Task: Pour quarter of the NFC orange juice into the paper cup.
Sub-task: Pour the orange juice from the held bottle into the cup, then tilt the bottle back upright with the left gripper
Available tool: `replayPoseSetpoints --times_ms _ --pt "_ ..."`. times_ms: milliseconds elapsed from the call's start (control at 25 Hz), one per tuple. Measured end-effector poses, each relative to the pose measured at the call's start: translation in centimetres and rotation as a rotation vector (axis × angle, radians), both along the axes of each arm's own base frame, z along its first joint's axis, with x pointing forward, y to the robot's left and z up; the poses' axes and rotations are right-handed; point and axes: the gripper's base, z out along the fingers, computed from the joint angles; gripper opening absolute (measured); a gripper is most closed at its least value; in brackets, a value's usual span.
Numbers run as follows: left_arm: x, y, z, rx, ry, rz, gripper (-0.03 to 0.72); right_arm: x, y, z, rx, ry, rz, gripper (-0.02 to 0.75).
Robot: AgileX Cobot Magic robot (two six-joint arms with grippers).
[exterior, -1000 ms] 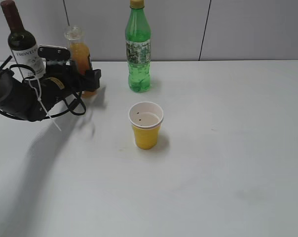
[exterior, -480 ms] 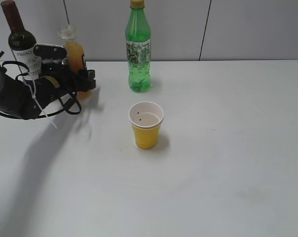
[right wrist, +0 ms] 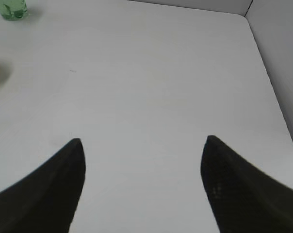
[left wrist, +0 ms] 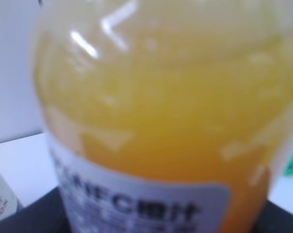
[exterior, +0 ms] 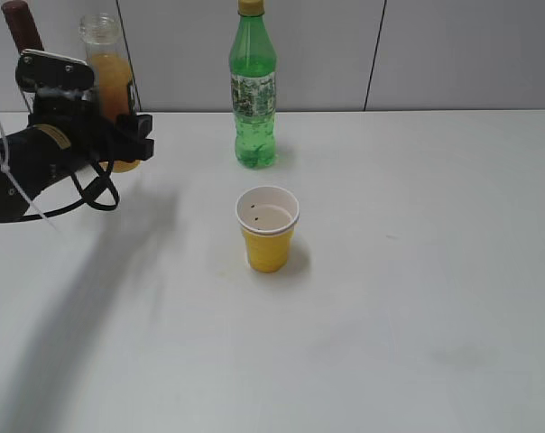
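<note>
The NFC orange juice (exterior: 110,79) is a small clear bottle of orange liquid, standing nearly upright at the far left, and it appears to be raised off the table. My left gripper (exterior: 121,149) is shut on its lower body. In the left wrist view the NFC orange juice (left wrist: 156,121) fills the frame, with its white label at the bottom and a dark finger (left wrist: 284,218) beside it. The paper cup (exterior: 267,227), yellow with a white inside, stands in mid-table, well to the right of the bottle. My right gripper (right wrist: 141,145) hangs open over bare table.
A tall green bottle (exterior: 253,90) stands at the back behind the cup. The top of a dark wine bottle (exterior: 18,18) shows behind the left arm. The white table (exterior: 417,271) stretches to the right, and a wall bounds it on the right (right wrist: 277,43).
The left gripper has closed on the juice bottle and carried it up and to the left. The cup, green bottle and right gripper have not moved.
</note>
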Motion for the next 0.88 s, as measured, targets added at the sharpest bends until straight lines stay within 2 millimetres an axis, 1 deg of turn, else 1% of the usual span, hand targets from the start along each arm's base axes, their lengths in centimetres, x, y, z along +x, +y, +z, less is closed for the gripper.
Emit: replayPoseSetpoints --times_ms 160,240,440,600,680,880 --pt "-3.2 -0.3 1.4 0.025 0.003 0.012 0.443 0.0 0.0 0.0 0.0 0.0 0.0 0.592" --pt "-4.7 -0.5 1.8 0.033 0.012 0.018 0.443 0.0 0.0 0.0 0.0 0.0 0.0 0.592" --pt "-8.1 -2.5 2.7 0.142 0.019 0.044 0.443 0.0 0.0 0.0 0.0 -0.001 0.0 0.591" --pt "-9.5 -4.0 2.7 0.237 0.035 0.069 0.443 0.0 0.0 0.0 0.0 -0.001 0.0 0.591" --pt "-9.9 -4.5 2.6 0.272 0.044 0.065 0.443 0.0 0.0 0.0 0.0 -0.001 0.0 0.591" --pt "-10.1 -4.5 2.5 0.389 0.056 0.065 0.443 0.0 0.0 0.0 0.0 -0.001 0.0 0.591"
